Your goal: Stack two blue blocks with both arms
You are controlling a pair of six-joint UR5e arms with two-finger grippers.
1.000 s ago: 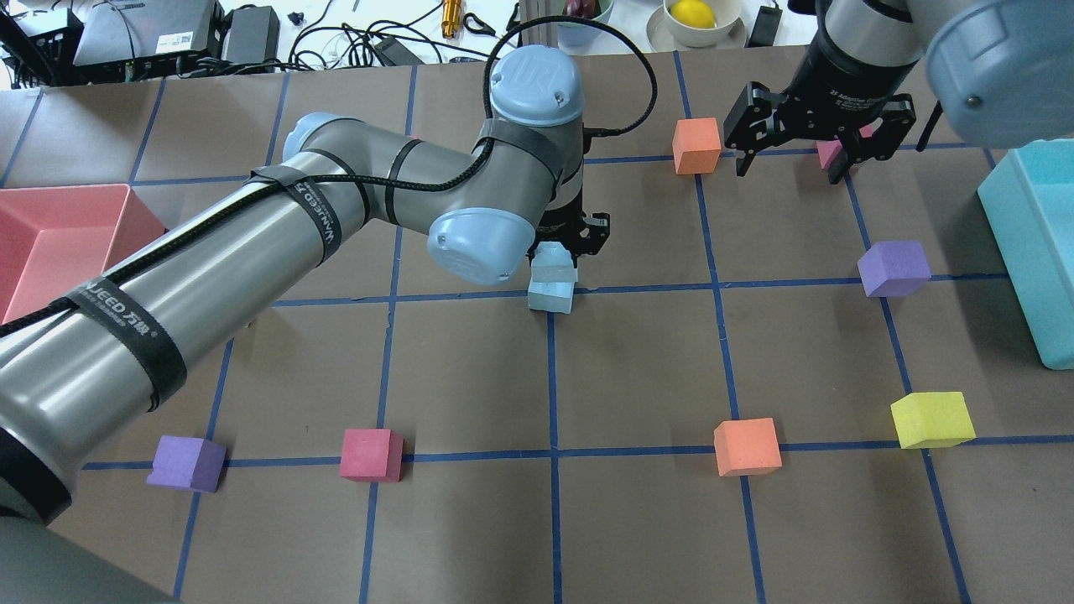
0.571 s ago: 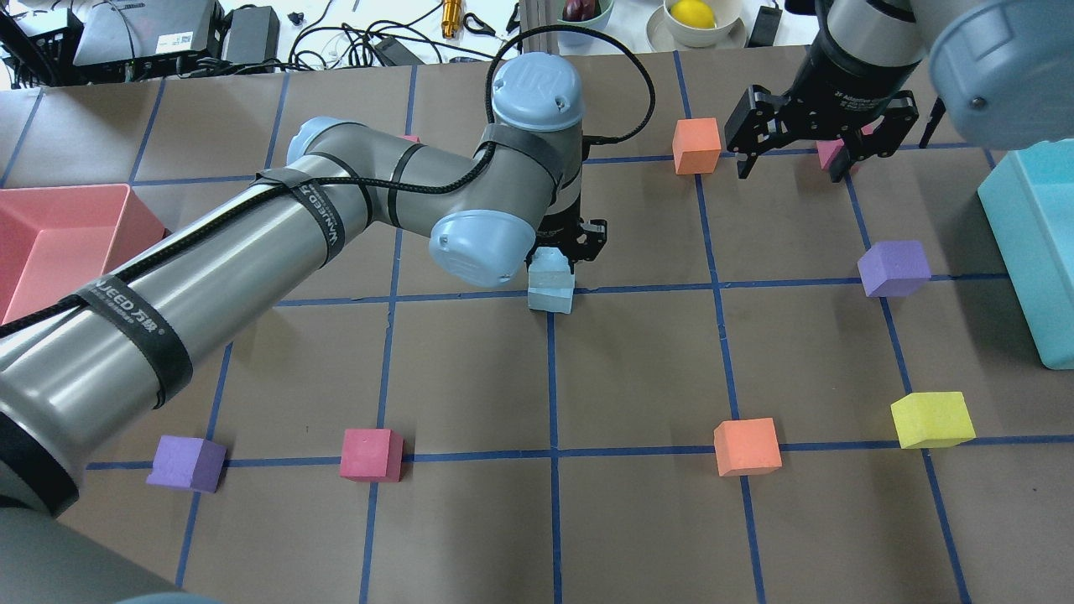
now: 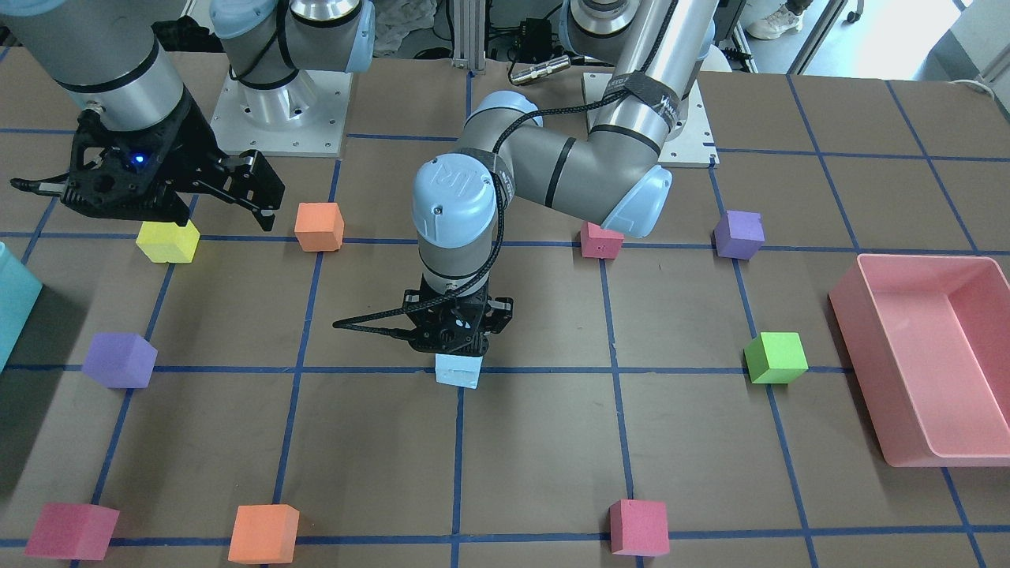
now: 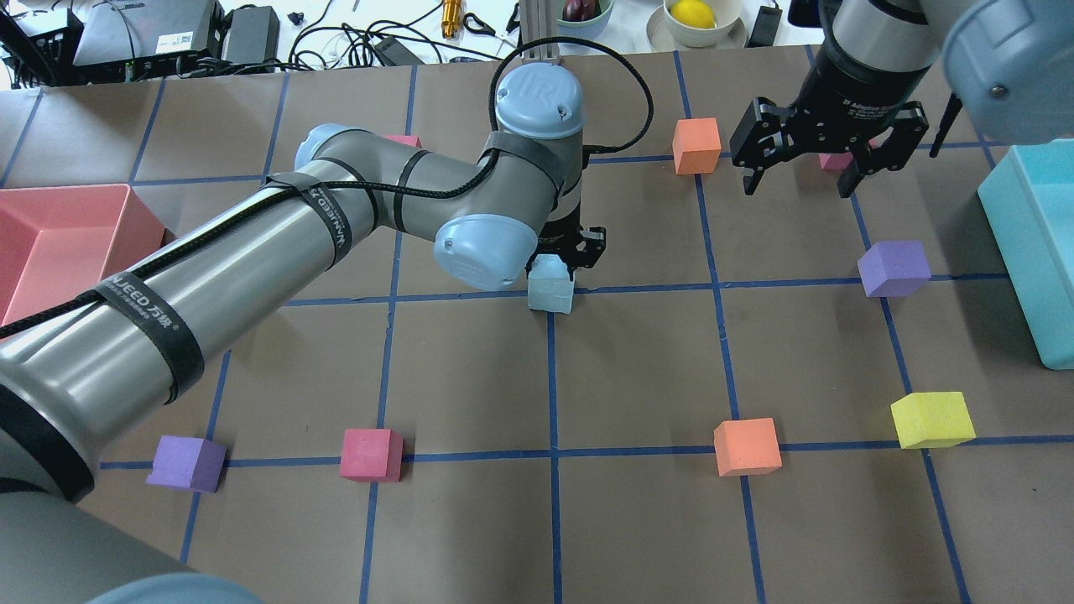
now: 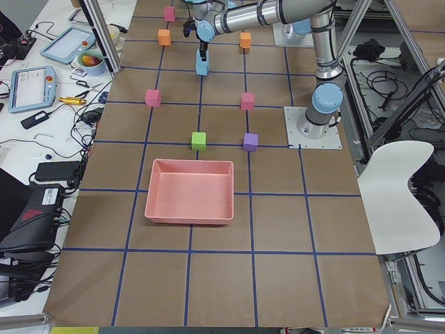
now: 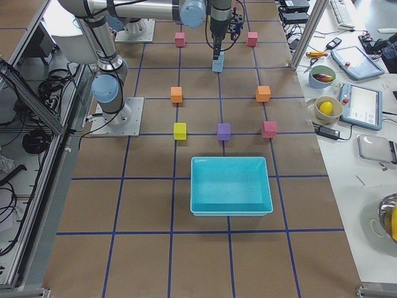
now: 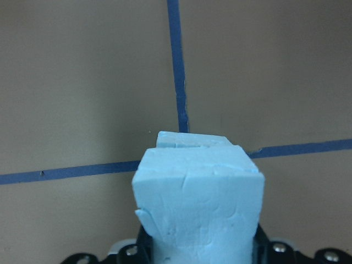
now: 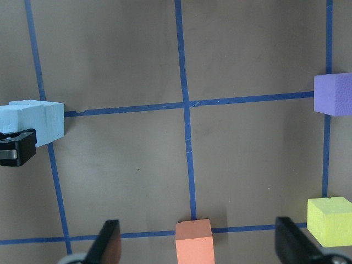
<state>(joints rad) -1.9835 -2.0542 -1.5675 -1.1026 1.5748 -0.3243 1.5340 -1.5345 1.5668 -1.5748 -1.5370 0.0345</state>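
Note:
Two pale blue blocks stand at the table's middle where the blue tape lines cross. The lower blue block rests on the table. The upper blue block sits on top of it, slightly offset, held between the fingers of my left gripper, which is shut on it. The left wrist view shows the held block up close, with the lower block's edge peeking out behind it. My right gripper is open and empty, hovering at the far right near an orange cube.
A pink bin stands at the left edge and a teal bin at the right. Purple, yellow, orange, crimson, purple and green cubes lie scattered on the table.
My left gripper has come down with the upper blue block, closing the gap onto the lower one. My right gripper has shifted slightly right and stayed open.

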